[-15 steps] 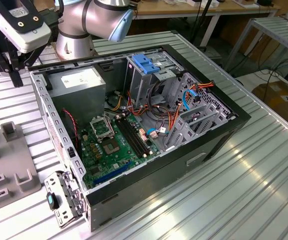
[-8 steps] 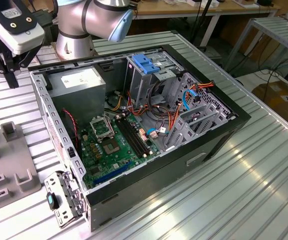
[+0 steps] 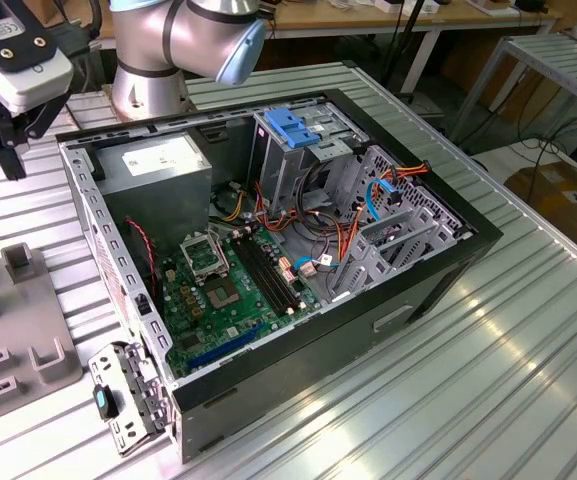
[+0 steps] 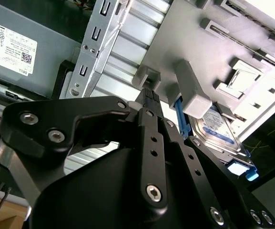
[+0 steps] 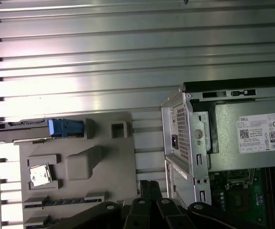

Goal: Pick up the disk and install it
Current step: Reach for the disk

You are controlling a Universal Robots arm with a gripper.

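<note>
ribbed metal table; i see my gripper at ten o'clock of the open computer case, jaws pressed together, empty; the disk stands edgewise in the grey holder.

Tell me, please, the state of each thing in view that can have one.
disk, standing on edge in a slot of the grey holder, not gripped, not installed.
gripper, over the holder, apart from the disk, not holding it.
grey holder, flat on the table, carrying the disk.
computer case, lying on its side, side panel off, inside exposed.
power supply, mounted in a corner of the case.
</note>
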